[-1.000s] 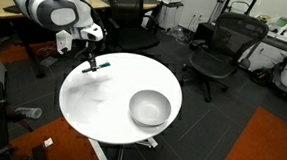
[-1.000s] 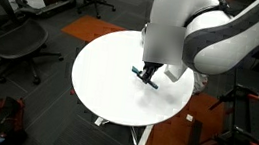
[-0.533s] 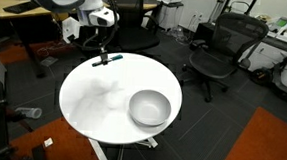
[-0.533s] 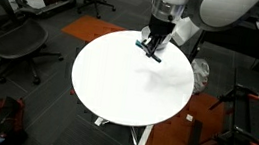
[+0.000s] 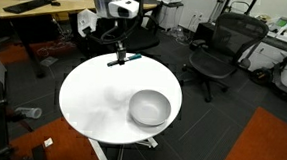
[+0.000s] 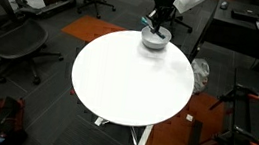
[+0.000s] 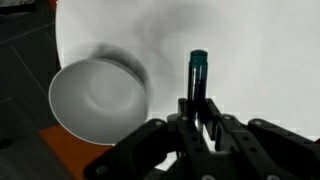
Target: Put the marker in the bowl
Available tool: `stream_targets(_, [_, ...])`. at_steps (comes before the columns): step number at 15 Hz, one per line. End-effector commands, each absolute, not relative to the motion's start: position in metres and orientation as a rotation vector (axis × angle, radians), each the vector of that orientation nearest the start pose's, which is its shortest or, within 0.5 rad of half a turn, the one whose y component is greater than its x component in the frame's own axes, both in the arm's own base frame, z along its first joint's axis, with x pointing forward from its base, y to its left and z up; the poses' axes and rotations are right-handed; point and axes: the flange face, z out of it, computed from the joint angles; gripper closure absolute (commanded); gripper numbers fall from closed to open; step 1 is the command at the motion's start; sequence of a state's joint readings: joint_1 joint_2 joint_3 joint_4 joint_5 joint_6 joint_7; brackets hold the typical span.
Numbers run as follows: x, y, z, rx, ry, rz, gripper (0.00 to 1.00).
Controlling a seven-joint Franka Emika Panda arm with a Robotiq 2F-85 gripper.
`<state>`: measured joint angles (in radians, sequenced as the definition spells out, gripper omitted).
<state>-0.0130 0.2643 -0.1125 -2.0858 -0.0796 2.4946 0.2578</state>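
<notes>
My gripper (image 5: pixel 119 56) is shut on the marker (image 5: pixel 127 58), a thin dark blue stick with a teal end, and holds it in the air above the far part of the round white table (image 5: pixel 92 97). In the wrist view the marker (image 7: pixel 196 78) sticks out from between my fingers (image 7: pixel 197 118), teal end forward. The white bowl (image 5: pixel 150 108) stands on the table's near right part, apart from my gripper. In the wrist view the bowl (image 7: pixel 95 100) lies to the left of the marker. In an exterior view my gripper (image 6: pixel 156 28) hangs in front of the bowl (image 6: pixel 155 42).
Black office chairs (image 5: pixel 221 50) stand round the table, with another chair (image 6: pixel 12 42) beside it. Desks with equipment (image 5: pixel 28 3) line the back. An orange carpet patch (image 5: pixel 270 148) lies on the floor.
My gripper has lifted the marker off the table and carried it up and across the table toward the bowl's side.
</notes>
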Motion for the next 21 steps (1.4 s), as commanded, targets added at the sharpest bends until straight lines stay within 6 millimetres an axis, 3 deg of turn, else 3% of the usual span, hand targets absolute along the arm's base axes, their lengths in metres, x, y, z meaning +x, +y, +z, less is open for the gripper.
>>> stream_targets(1, [0.608, -0.102, 0.323, -3.175, 0.55, -0.217, 0.95])
stream_targets(7, [0.623, -0.154, 0.321, -3.171, 0.687, -0.206, 0.95])
stream_targets(13, [0.625, -0.194, 0.308, -3.16, 0.793, -0.166, 0.95])
stream_targets(21, [0.621, -0.216, 0.271, -3.138, 0.86, -0.09, 0.95])
